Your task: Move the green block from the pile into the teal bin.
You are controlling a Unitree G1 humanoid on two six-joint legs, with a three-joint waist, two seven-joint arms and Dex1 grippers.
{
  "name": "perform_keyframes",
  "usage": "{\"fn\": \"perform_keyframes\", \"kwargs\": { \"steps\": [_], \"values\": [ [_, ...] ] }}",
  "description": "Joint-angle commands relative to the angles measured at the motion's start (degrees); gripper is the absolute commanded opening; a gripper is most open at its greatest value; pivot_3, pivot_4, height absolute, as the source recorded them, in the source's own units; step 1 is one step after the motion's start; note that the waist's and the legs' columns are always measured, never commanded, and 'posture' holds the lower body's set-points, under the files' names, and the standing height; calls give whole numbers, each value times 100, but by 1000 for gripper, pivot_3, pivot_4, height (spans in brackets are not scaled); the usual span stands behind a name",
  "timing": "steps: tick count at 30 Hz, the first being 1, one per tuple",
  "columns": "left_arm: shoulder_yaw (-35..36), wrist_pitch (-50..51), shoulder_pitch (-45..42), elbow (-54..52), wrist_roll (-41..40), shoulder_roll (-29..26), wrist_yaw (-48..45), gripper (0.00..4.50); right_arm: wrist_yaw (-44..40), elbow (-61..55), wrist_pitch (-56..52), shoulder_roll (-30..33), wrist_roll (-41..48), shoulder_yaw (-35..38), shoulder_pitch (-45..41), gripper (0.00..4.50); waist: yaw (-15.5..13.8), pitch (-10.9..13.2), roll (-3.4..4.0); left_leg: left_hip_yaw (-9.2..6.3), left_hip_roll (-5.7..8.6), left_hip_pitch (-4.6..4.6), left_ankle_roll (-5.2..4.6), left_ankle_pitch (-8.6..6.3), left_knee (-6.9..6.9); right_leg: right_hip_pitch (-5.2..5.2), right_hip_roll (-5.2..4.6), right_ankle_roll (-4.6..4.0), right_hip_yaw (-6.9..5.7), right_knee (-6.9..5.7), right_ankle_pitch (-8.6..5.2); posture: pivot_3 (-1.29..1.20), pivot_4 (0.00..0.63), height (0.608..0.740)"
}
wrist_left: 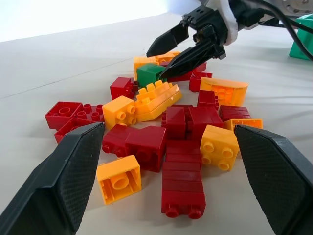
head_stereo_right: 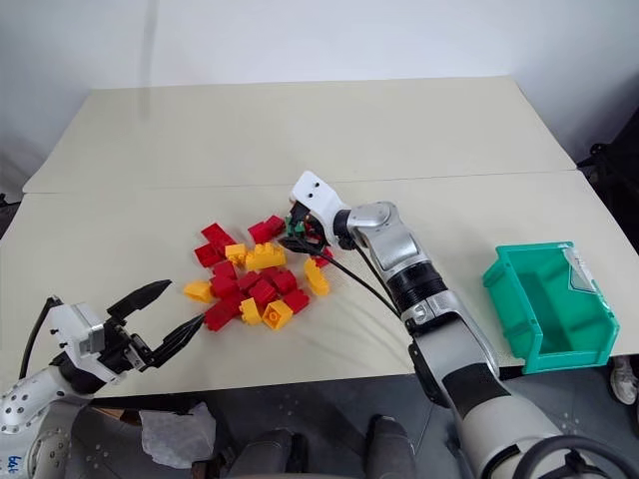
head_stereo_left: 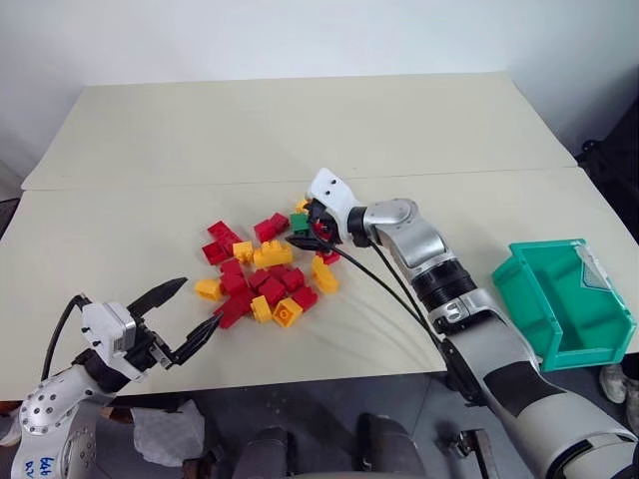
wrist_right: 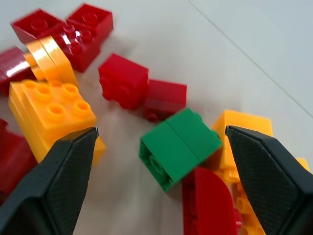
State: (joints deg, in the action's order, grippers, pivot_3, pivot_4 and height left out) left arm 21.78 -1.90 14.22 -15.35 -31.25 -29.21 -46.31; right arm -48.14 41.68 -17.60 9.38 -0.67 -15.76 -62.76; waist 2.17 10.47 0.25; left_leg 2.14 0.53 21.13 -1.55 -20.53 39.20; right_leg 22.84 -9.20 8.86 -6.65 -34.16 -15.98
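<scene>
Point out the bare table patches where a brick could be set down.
Free: the table beyond the pile, and the strip between the pile and the teal bin. Crowded: the pile's far edge, where the open right gripper hangs over the green block.

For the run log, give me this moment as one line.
right pincer: open over green block | green block: in pile, ungrasped | left pincer: open, empty | teal bin: no block visible

The right gripper (head_stereo_left: 312,232) partly hides the green block (head_stereo_left: 300,222).
</scene>
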Motion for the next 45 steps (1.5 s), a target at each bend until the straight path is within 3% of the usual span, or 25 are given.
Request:
{"fn": "perform_keyframes", "kwargs": {
  "steps": [1, 16, 19, 24, 38, 41, 45],
  "values": [
    [30, -36, -32, -144, -62, 1, -5, 4500, -84, 464, 384, -122, -55, 46, -329, 4380, 18, 0, 0, 0, -1, 0, 0, 0, 0, 0, 1, 0, 0, 0, 0, 0, 150, 740],
    [-25, -2, -278, -6, -30, -18, -69, 4500, -1040, 2159, 1241, -337, -407, -26, -1006, 4380, 121, 0, 1, -2, -9, -3, 5, -2, 0, -1, 9, 0, 1, -1, 0, 0, 150, 740],
    [-6, 1, -244, -24, -30, -14, -69, 4500, -1369, 2140, 1349, -266, -489, -77, -988, 3825, 121, 0, 1, -2, -12, -3, 6, -3, 0, -1, 11, -1, 2, -1, -1, 0, 150, 740],
    [-25, -8, -215, -48, -16, 13, -51, 4500, -1290, 2163, 1589, -242, -643, -68, -996, 2147, 121, 0, 1, -2, -13, -4, 7, -3, 0, -1, 11, -1, 3, -1, -1, 0, 150, 740],
    [-49, -22, -293, -4, 12, 9, -46, 4500, -1532, 2495, 2027, -8, -960, -106, -1016, 2147, 96, 0, 1, -4, -12, -4, 8, -3, 1, -2, 11, -3, 4, -1, -1, 0, 150, 740],
    [-53, -6, -319, -5, 7, -2, -47, 4500, -1460, 2425, 1981, -58, -842, 41, -965, 1850, 93, 0, 1, -4, -12, -4, 8, -3, 1, -4, 11, -3, 4, -1, -2, 0, 150, 740],
    [-84, 63, -421, -66, -28, -46, -55, 4500, -1349, 2256, 2029, -58, -601, 339, -960, 1849, 91, 0, 1, -4, -12, -4, 8, -3, 1, -4, 11, -3, 3, -1, -1, 0, 150, 740]
  ]
}}
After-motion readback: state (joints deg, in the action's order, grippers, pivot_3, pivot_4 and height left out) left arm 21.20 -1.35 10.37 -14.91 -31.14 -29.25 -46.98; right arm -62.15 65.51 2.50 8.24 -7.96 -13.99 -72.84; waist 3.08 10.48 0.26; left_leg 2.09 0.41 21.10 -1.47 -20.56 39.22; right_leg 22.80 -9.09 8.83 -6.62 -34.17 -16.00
